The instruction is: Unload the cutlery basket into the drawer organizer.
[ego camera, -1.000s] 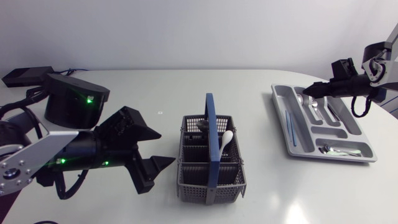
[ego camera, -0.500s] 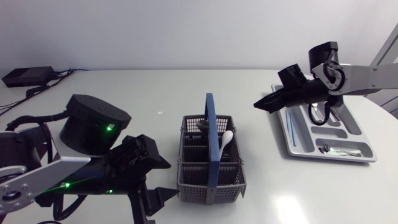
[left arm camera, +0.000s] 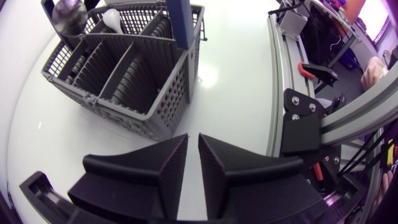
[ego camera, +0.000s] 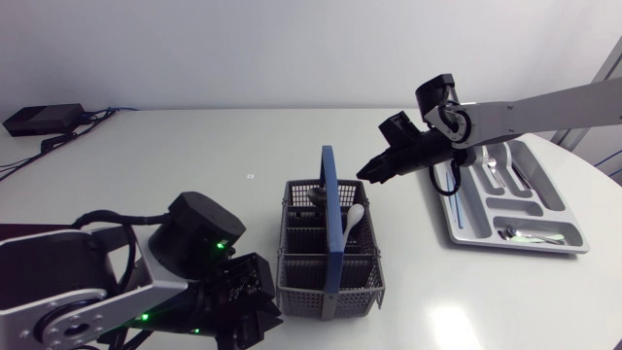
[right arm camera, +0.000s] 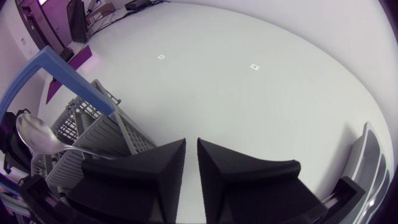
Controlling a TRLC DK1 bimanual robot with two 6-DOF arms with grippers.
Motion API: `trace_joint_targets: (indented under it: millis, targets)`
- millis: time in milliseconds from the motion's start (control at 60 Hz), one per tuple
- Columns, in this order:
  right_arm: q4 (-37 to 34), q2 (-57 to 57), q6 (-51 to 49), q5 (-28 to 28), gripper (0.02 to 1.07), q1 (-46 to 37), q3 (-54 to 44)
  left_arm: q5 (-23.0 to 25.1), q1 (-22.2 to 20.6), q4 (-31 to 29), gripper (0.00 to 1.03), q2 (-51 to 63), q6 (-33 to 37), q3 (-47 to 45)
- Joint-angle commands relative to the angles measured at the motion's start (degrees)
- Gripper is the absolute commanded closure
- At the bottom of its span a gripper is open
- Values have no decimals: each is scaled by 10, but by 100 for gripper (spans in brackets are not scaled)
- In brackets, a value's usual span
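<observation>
Left claw [left arm camera: 193, 140] has been pulled back to the near-left of the basket [ego camera: 328, 292], clenched, empty. White spoon [ego camera: 356, 216] is still in the basket. Right claw [ego camera: 365, 175], clenched and empty, has been swung from the organizer [ego camera: 466, 231] to just beside the basket; next pick is likely.

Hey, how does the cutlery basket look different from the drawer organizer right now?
The cutlery basket is dark grey, deep and slotted, with an upright blue handle. The drawer organizer is pale grey, shallow and has no handle. The basket's white spoon and metal spoon stick up. The organizer's cutlery lies flat. Both are divided into compartments.
</observation>
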Motion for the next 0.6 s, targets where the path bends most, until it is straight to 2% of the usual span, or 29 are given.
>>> trace_joint_targets:
  millis: [0,250,583]
  targets:
    - [-16,19,10,-14,96,6,17,5,3,26,92,26,3,-12]
    - [-72,-10,-36,-67,99,8,-14,4,52,102,92,67,4,-9]
    - [-89,-106,-61,-95,99,13,-117,4,155,123,92,55,23,-10]
